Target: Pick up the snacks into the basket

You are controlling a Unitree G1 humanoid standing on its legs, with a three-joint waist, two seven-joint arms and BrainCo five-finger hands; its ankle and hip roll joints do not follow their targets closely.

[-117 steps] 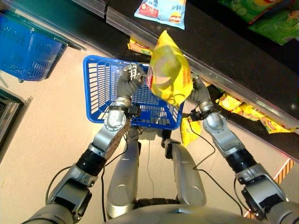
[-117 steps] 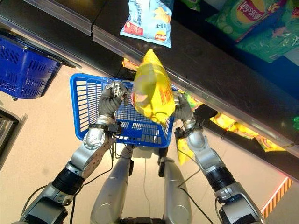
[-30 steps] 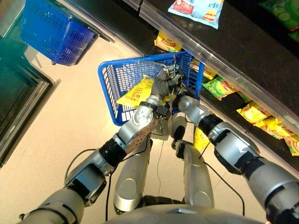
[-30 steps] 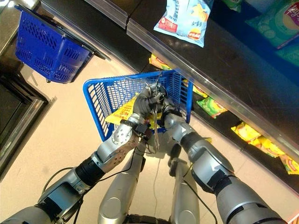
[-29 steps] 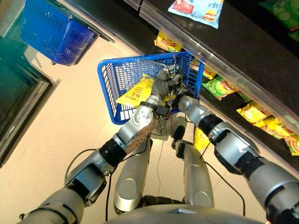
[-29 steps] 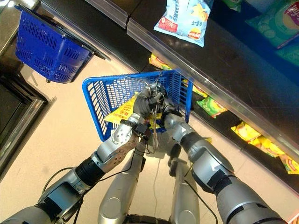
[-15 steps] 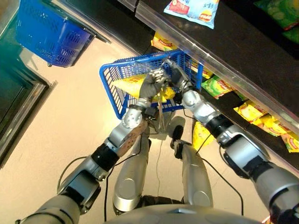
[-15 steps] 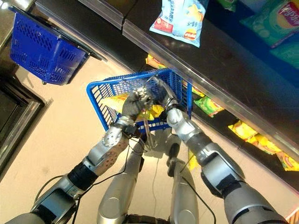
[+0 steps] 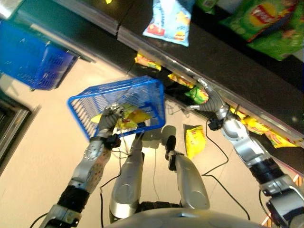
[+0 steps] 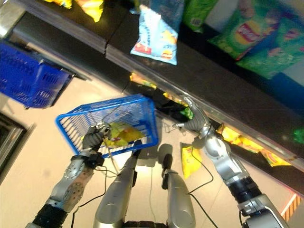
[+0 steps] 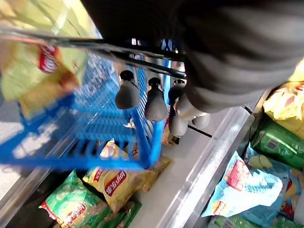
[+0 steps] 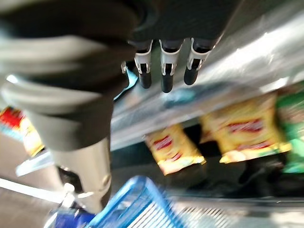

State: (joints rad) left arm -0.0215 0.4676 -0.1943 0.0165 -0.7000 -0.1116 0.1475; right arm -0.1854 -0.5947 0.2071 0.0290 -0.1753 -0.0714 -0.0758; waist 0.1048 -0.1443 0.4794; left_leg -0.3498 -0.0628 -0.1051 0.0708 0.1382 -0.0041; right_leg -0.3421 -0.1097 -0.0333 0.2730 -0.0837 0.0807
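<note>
Dark shelving (image 9: 223, 61) across the far side, with a clear front rail. On its upper shelf, two green crisp bags (image 9: 266, 26) with a red-and-yellow round logo, print too small to read, and a pale blue crisp bag (image 9: 166, 21) with a red patch and a yellow one, lying just behind the rail. On the lower shelf, yellow snack bags (image 12: 244, 128) with a red band of writing, not legible, and a small green packet (image 9: 197, 95) just beside the right hand.

Blue wire-sided shopping basket (image 9: 142, 95) held up off the beige floor (image 9: 38, 156), tilted, between the left arm and the shelving. Inside it, lying against the near wall, a yellow crisp bag (image 9: 133, 116) with a red label; lettering not readable. A second blue basket (image 9: 33, 57) well apart at the far left, beside the shelf end. Another yellow snack packet (image 9: 194, 140) lying on the floor near the shelf base.

Left hand (image 9: 111, 118) at the basket's near rim, fingers (image 11: 154, 102) curled round the thin dark metal handle (image 11: 142, 57), clamped on it and carrying the basket. Right hand (image 9: 209, 99) reaching to the lower shelf rail, fingers (image 12: 164, 71) straight and side by side, thumb apart, nothing between them.
</note>
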